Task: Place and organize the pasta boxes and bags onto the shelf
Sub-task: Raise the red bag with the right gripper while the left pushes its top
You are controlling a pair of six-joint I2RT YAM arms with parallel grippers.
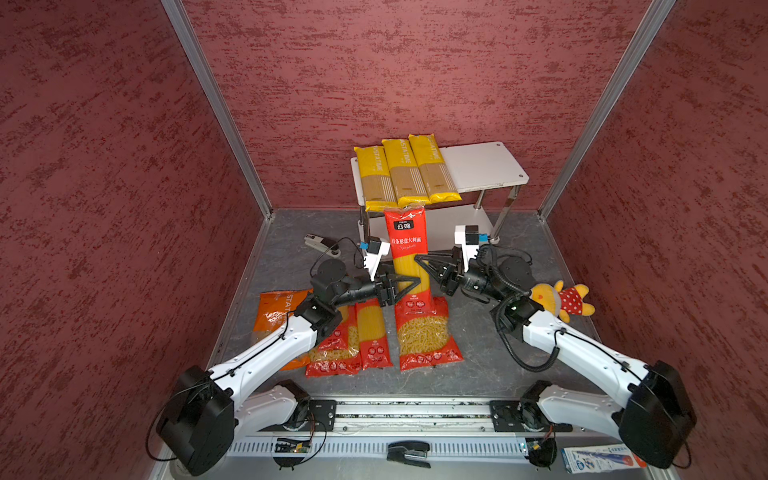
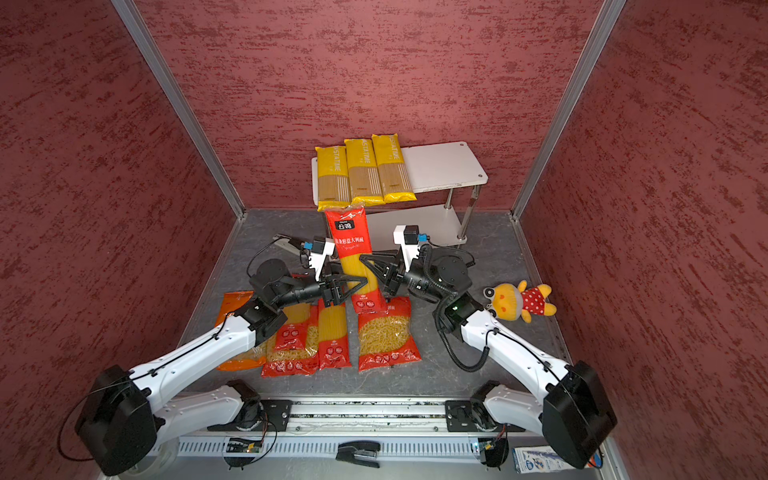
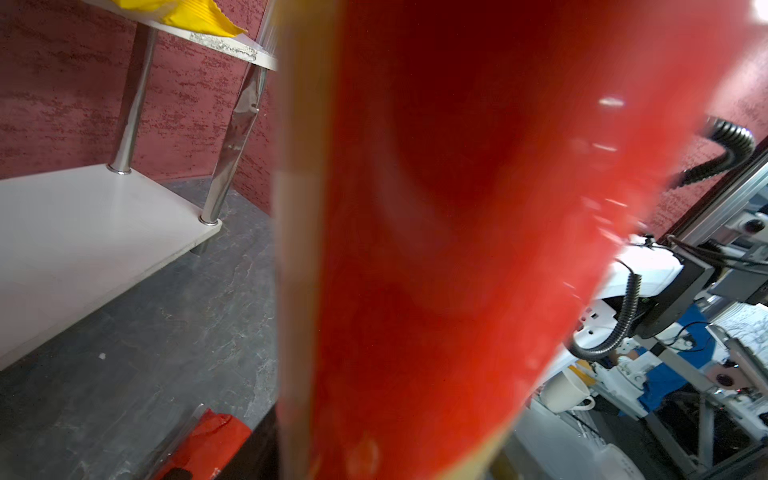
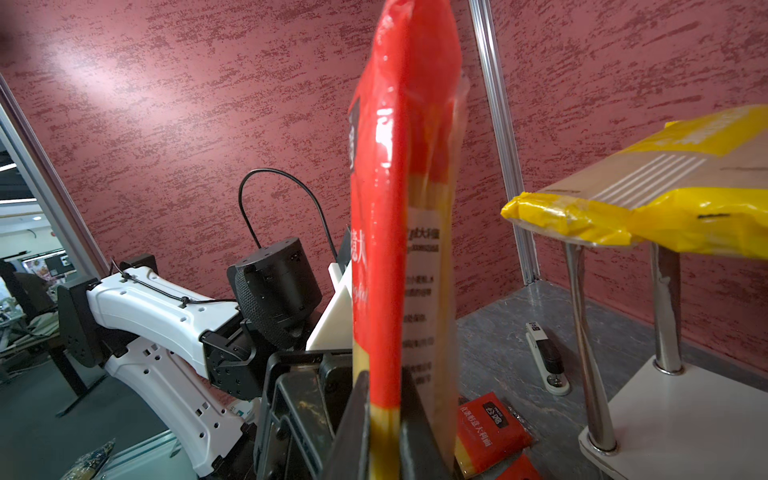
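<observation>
Before the shelf (image 1: 482, 166), right hand (image 1: 419, 261) clamps an upright red pack (image 1: 409, 241) while left hand (image 1: 409, 286), its grip impossible to tell, should brace the lower end before tilting.

Three long packs (image 1: 406, 174) lie abreast on the shelf (image 1: 484, 166), an upright pack (image 1: 409, 249) before it.

In both top views we look down from high above the arm bases toward the back wall (image 1: 415, 83), taking in the whole floor (image 1: 478, 374) and the shelf (image 1: 482, 166). From the left wrist we sit tight against the upright red spaghetti pack (image 3: 457, 249), which is blurred and fills most of the frame, with the shelf's lower board (image 3: 83, 232) alongside. From the right wrist we face the same pack edge-on and near, with the left arm (image 4: 158, 307) behind it.
</observation>
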